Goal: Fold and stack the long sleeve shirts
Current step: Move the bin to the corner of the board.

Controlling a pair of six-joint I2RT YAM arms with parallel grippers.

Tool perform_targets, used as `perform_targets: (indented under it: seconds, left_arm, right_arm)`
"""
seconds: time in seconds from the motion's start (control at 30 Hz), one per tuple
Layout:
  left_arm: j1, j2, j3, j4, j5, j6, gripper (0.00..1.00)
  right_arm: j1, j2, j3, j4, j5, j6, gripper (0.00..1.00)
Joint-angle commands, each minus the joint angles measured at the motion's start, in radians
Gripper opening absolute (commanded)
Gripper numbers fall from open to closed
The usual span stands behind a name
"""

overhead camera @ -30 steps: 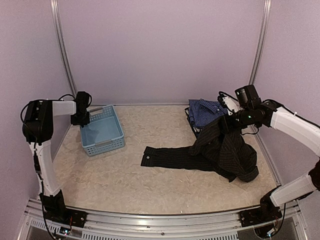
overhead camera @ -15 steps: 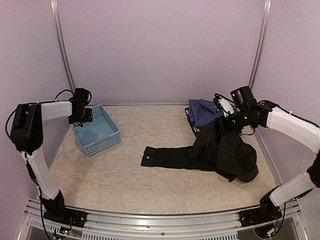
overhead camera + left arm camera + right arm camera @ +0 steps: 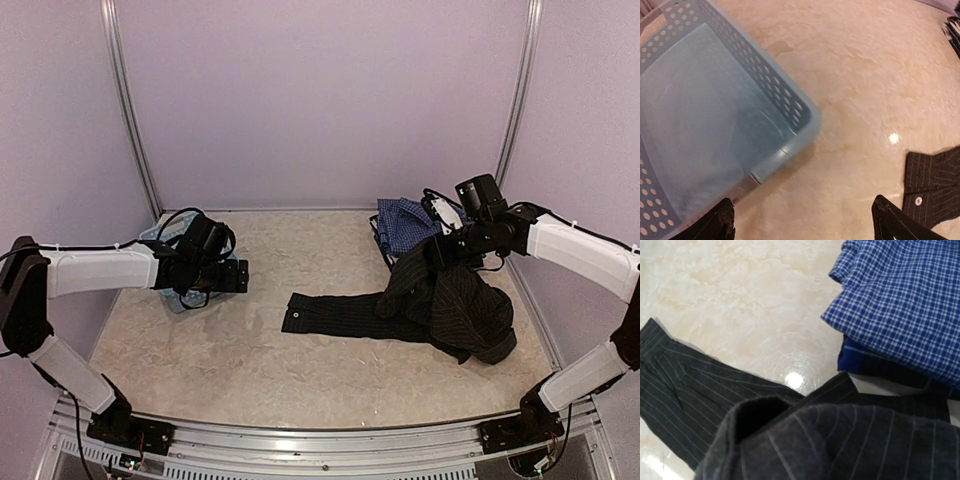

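The black pinstriped shirt (image 3: 450, 300) lies crumpled at the right, with one sleeve (image 3: 340, 315) stretched out to the left. My right gripper (image 3: 440, 250) is shut on a raised fold of it. In the right wrist view this dark cloth (image 3: 840, 440) hides the fingers. The blue check shirt (image 3: 410, 222) lies folded behind it and also shows in the right wrist view (image 3: 900, 300). My left gripper (image 3: 238, 276) is open and empty over bare table by the basket. In the left wrist view (image 3: 805, 222) the sleeve cuff (image 3: 932, 180) lies ahead to its right.
The light blue plastic basket (image 3: 186, 299) sits at the left, mostly hidden under my left arm. In the left wrist view its corner (image 3: 790, 130) is close to my left finger. The side walls and corner posts enclose the marbled table (image 3: 300, 370).
My left arm has swung from the basket's far-left rim to the right, and its gripper now sits past the basket's right corner. My right gripper has shifted slightly left with the black shirt.
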Motion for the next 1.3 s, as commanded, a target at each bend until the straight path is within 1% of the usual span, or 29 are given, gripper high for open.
perform_targets:
  seconds: [0.0,0.07,0.2,0.37,0.57,0.8,0.93,1.27]
  left_arm:
    - [-0.128,-0.061,-0.084,0.002,0.052,-0.136,0.90]
    - [-0.143,-0.060,-0.123,0.013,0.043,-0.170,0.90]
    - [-0.118,-0.042,-0.164,0.029,0.010,-0.194,0.90]
    - [-0.039,-0.020,-0.203,0.043,0.001,-0.201,0.89]
    - [0.037,-0.039,-0.247,0.064,-0.011,-0.201,0.89]
    - [0.192,-0.061,-0.310,0.140,0.022,-0.195,0.89]
    - [0.269,-0.063,-0.310,0.190,0.036,-0.192,0.90]
    - [0.453,0.032,-0.222,0.240,0.068,-0.155,0.91]
  right_arm:
    - [0.014,0.016,-0.011,0.045,-0.026,0.015,0.00]
    - [0.019,0.022,-0.012,0.053,-0.032,0.019,0.00]
    - [0.027,0.034,-0.006,0.061,-0.044,0.019,0.00]
    - [0.033,0.027,-0.021,0.065,-0.033,0.019,0.00]
    - [0.033,0.024,-0.029,0.066,-0.029,0.017,0.00]
    - [0.034,0.044,-0.026,0.077,-0.050,0.015,0.00]
    - [0.038,0.050,-0.027,0.084,-0.055,0.015,0.00]
    - [0.039,0.054,-0.037,0.085,-0.051,0.011,0.00]
